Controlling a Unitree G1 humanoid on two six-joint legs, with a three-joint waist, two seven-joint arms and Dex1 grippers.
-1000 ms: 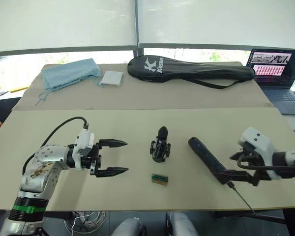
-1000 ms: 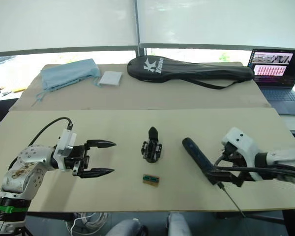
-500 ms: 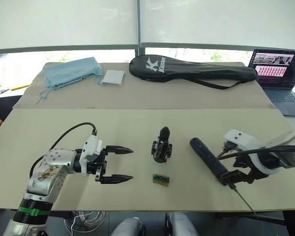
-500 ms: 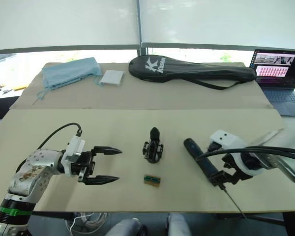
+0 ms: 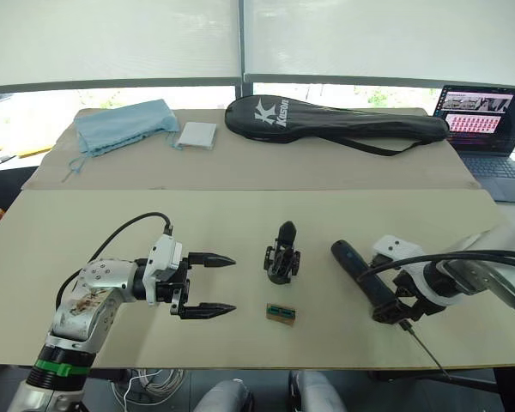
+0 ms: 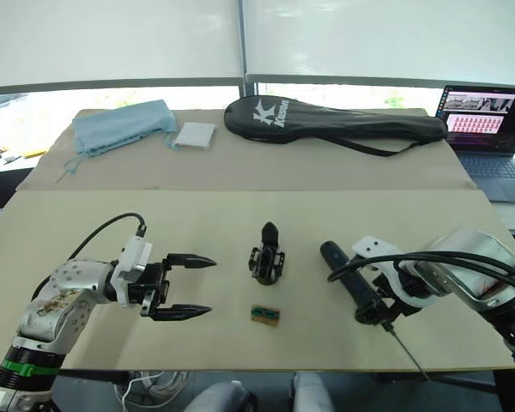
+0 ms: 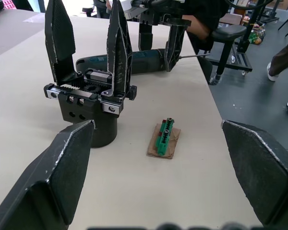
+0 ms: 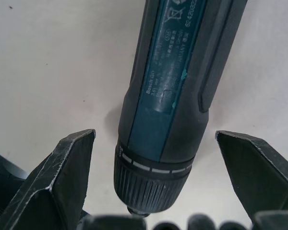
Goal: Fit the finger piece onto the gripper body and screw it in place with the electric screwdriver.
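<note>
The gripper body (image 5: 281,255) is seen at the table's (image 5: 240,215) centre, flanked by the left gripper (image 5: 210,284) to its left and the electric screwdriver (image 5: 364,280) to its right, a small box (image 5: 280,313) placed before it.

Robot arms, as built
Silver-grey jointed arms are seen, with white wrist mounts, looped black cables, a green band, and black pointed two-fingered hands.

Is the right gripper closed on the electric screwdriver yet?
No. The right gripper is open, its fingers straddling the electric screwdriver without touching.
</note>
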